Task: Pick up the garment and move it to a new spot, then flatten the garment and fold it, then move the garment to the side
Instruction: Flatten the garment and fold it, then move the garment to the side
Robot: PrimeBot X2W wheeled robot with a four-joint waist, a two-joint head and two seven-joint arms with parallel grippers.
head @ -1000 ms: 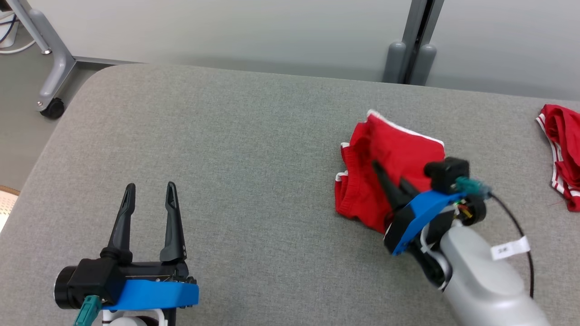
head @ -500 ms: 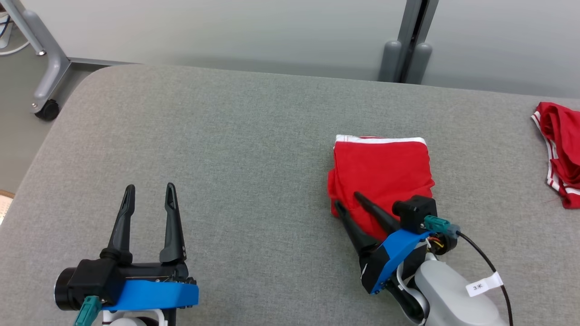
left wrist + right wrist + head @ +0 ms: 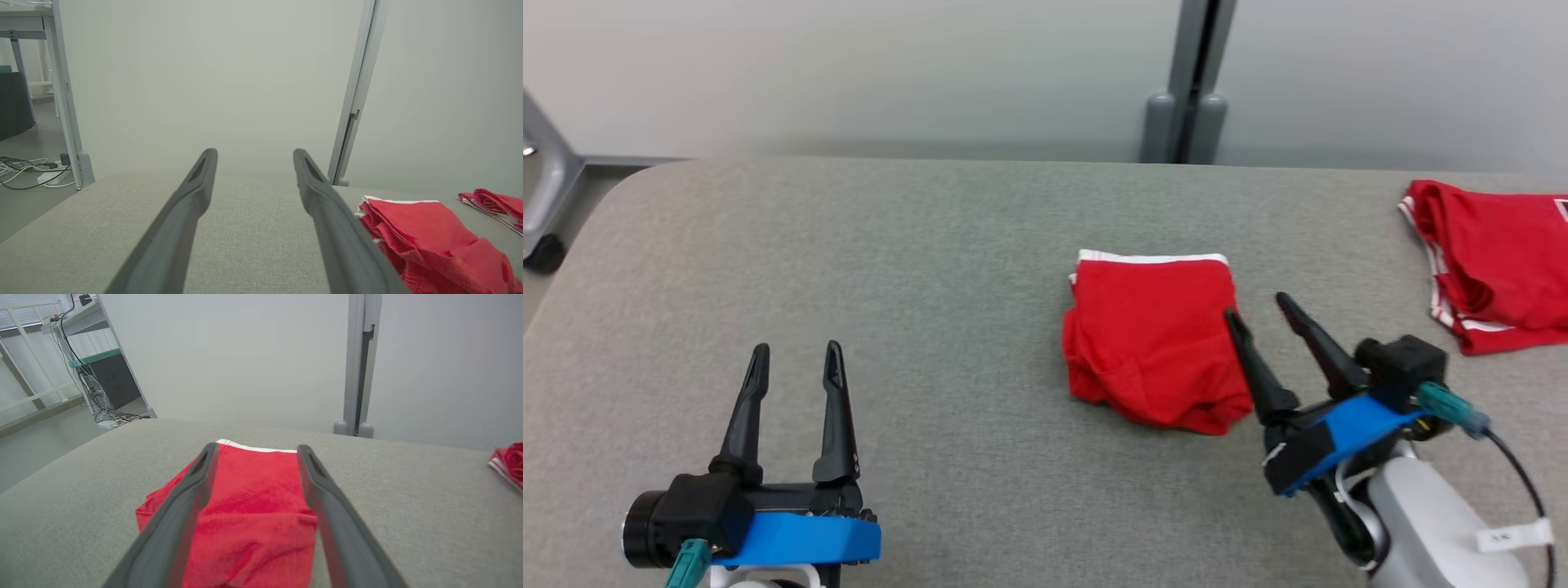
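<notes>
Lying folded on the table [image 3: 931, 261], the garment [image 3: 1152, 343] is just ahead and left of the right gripper [image 3: 1255, 306], which stands wide and empty, while the left gripper [image 3: 796, 349], also wide, is well apart from it.

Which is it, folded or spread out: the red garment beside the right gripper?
Folded. The garment lies as a compact block on the table, with stacked layers showing along its edge in the left wrist view.

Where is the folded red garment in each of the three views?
Head view: folded red garment, right of centre.
Left wrist view: garment in the lower right corner.
Right wrist view: garment at centre, lower half.
Shared landmark: the grey post standing beyond the garment.
</notes>
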